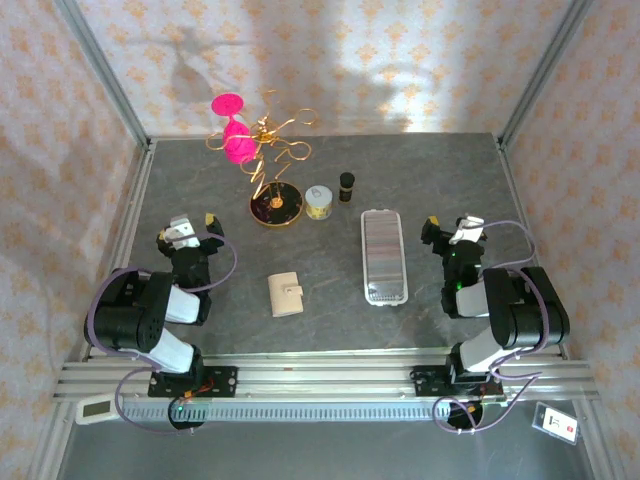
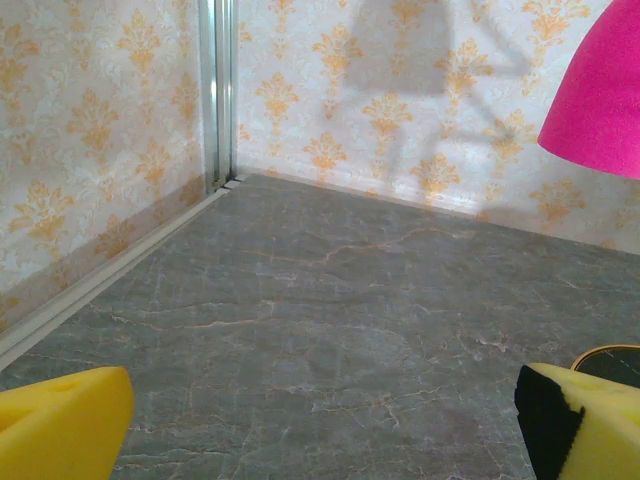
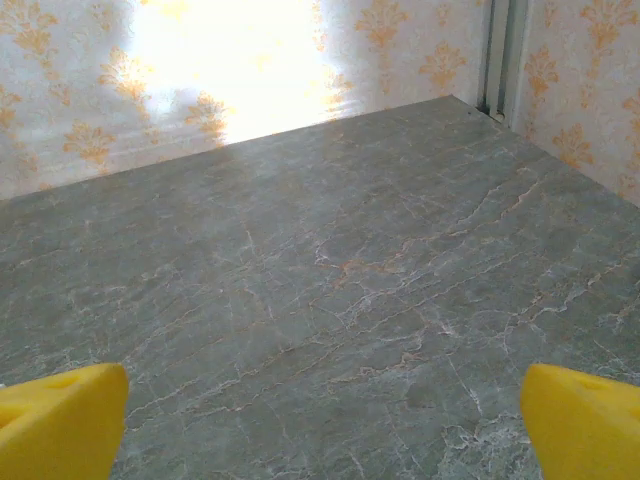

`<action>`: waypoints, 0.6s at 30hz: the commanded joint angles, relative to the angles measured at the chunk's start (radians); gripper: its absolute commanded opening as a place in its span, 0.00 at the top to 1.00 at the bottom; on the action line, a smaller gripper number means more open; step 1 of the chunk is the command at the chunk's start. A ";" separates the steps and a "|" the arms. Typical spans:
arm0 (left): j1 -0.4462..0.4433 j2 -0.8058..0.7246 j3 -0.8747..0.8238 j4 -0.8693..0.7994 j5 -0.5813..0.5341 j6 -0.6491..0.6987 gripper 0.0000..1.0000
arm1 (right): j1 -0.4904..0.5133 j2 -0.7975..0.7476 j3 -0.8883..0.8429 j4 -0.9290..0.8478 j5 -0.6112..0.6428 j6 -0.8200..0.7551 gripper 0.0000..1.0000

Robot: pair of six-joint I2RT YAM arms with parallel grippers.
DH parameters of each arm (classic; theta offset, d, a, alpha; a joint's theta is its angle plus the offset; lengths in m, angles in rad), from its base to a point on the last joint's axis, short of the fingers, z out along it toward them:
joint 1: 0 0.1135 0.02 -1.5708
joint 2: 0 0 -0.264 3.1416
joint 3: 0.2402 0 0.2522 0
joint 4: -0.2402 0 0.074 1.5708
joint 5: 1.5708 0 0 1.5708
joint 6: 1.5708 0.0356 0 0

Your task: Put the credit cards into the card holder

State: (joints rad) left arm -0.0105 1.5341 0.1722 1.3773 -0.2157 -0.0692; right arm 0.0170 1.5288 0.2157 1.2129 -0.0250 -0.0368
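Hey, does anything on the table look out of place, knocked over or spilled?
Nothing stands out. The card holder lies flat, the clear case lies straight to its right, and the small jar and dark bottle stand upright. Nothing looks spilled.

Both arms are folded low, left pincer and right pincer each spread wide.

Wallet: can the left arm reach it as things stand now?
Probably yes: the wallet lies on bare table to the right of the open left gripper, with nothing between them.
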 commanded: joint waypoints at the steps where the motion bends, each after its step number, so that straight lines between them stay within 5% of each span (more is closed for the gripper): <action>1: 0.001 0.001 -0.005 0.045 0.015 0.011 0.01 | 0.007 -0.009 0.008 0.036 0.020 0.007 0.00; 18: 0.001 0.003 0.015 -0.001 0.022 0.012 0.01 | 0.007 -0.009 0.007 0.036 0.020 0.007 0.00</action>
State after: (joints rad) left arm -0.0105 1.5341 0.1722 1.3766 -0.2153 -0.0692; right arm 0.0170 1.5288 0.2157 1.2129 -0.0250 -0.0372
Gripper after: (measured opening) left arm 0.994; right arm 0.996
